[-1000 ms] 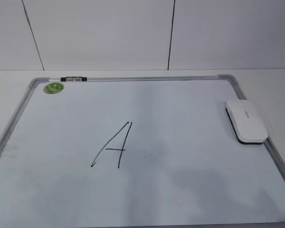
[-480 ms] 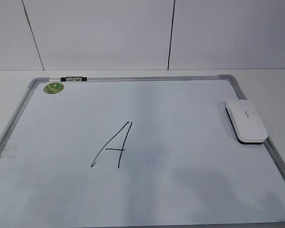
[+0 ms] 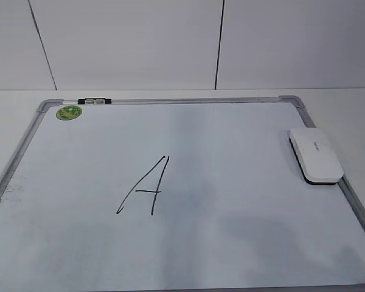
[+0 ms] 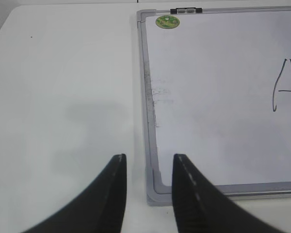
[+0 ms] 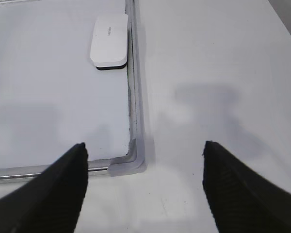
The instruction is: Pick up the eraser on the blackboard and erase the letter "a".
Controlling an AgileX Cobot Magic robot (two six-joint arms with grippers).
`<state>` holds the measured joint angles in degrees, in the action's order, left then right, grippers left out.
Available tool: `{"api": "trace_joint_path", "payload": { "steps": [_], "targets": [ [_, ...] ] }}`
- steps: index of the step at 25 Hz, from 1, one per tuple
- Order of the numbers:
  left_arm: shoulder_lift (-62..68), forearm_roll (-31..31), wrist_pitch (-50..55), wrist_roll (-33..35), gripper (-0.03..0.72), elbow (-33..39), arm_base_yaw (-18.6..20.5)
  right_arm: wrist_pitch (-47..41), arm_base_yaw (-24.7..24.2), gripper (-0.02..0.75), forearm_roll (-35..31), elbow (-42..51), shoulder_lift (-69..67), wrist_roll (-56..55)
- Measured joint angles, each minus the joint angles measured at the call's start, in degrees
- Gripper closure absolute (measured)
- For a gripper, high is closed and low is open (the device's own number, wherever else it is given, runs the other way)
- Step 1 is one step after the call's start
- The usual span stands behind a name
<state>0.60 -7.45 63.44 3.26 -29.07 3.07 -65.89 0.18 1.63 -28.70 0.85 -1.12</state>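
Note:
The white eraser (image 3: 315, 155) lies at the right edge of the whiteboard (image 3: 170, 101), a white board with a grey frame. The eraser also shows at the top of the right wrist view (image 5: 109, 40). A tall angular capital "A" (image 3: 145, 187) is drawn mid-board. No small lowercase "a" shows in any view. My left gripper (image 4: 149, 157) is open and empty above the board's near left corner (image 4: 155, 187). My right gripper (image 5: 144, 144) is wide open and empty above the near right corner (image 5: 131, 162), well short of the eraser. Neither gripper shows in the exterior view.
A small black-and-white marker (image 3: 94, 101) lies on the board's far frame, beside a round green sticker (image 3: 69, 112). White table (image 5: 213, 73) lies on both sides of the board. A white panelled wall (image 3: 140, 42) stands behind.

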Motion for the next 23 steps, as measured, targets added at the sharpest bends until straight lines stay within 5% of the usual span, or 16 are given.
{"api": "trace_joint_path", "payload": {
  "steps": [23],
  "targets": [
    [0.0,0.0,0.0,0.0,0.443,0.0,0.0,0.0,0.0,0.180,0.0,0.0,0.0,0.0]
  ]
}}
